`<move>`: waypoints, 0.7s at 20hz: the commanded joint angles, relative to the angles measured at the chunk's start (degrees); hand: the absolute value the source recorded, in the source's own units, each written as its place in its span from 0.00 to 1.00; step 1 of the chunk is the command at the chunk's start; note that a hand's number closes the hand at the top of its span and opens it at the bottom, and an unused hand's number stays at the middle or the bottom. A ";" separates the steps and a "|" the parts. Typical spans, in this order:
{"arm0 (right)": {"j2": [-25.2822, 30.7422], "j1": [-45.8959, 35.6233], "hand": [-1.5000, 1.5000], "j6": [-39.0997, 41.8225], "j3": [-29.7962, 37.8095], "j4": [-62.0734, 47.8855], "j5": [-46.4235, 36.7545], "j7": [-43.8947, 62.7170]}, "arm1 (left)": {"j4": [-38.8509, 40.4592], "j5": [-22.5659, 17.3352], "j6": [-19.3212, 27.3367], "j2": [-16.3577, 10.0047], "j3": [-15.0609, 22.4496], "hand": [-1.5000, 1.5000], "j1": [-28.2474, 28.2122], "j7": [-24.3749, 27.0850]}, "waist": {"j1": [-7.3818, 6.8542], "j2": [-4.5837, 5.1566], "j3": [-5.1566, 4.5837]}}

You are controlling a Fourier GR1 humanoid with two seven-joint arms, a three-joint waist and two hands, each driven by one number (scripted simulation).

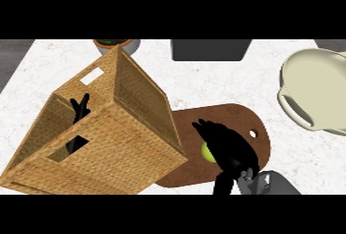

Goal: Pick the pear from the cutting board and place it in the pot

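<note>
Nearest my view, the right forearm [273, 183] comes in at the lower edge, and the right hand [229, 146] lies over the near half of the brown cutting board [223, 116]. The hand sits right on top of the pear [207, 153], and only a yellow-green sliver peeks out at the hand's left side. The pear is on the board. The hand is a solid black shape from here, so I cannot tell whether it has closed on the fruit or merely covers it.

What crowds me is the big wicker basket [115, 151] on the left. It stands tilted in my view, and its near right corner overlaps the board's left edge, just beside the pear. It fills most of the left half of the white counter [223, 82]. Through the cut-outs in its walls I glimpse the left hand [79, 109]. It is mostly hidden by the weave, and the fingers that show are straight, pointing up and holding nothing.

Farther off to the right sits the cream pot [314, 87], partly cut by the frame's edge, its handle turned toward the board and clear of it.

At the far edge, a dark grey block [209, 49] lies beyond the board. A small round grey container [116, 44] shows just behind the basket's top corner.
</note>
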State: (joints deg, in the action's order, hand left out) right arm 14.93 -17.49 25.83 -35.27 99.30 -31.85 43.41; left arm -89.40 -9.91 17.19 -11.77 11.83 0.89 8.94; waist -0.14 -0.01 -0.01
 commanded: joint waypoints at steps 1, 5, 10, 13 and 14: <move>-1.78 1.33 0.00 -0.99 0.31 -5.50 -5.31 -6.05 | -1.02 0.96 -1.00 1.27 -1.13 0.50 -0.32 -0.46 | -0.03 0.00 0.01; -1.98 0.02 0.00 2.25 5.37 -5.96 -5.93 -7.16 | 0.95 0.11 -4.54 0.20 -4.43 0.50 -0.43 0.68 | -0.01 -0.01 0.00; -4.40 -0.03 0.00 1.52 6.78 -10.92 -10.36 -10.74 | -0.45 4.20 -2.18 4.49 -1.83 0.50 -1.62 0.39 | -0.04 -0.01 0.01; -6.79 4.69 0.00 -1.97 4.21 -10.51 -13.53 -12.43 | 2.59 5.17 -2.51 5.50 -3.02 0.50 1.05 0.13 | 0.12 0.00 0.01; -8.10 2.68 0.00 1.21 5.40 -9.87 -12.84 -11.89 | -3.16 4.82 -3.80 4.09 -2.89 0.50 -2.35 -2.07 | -0.02 -0.03 0.01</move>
State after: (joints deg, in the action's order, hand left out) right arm 8.73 -15.48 26.23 -30.62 89.68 -42.81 33.30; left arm -89.18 -6.09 14.17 -8.08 8.85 0.40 8.54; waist -0.12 0.00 -0.01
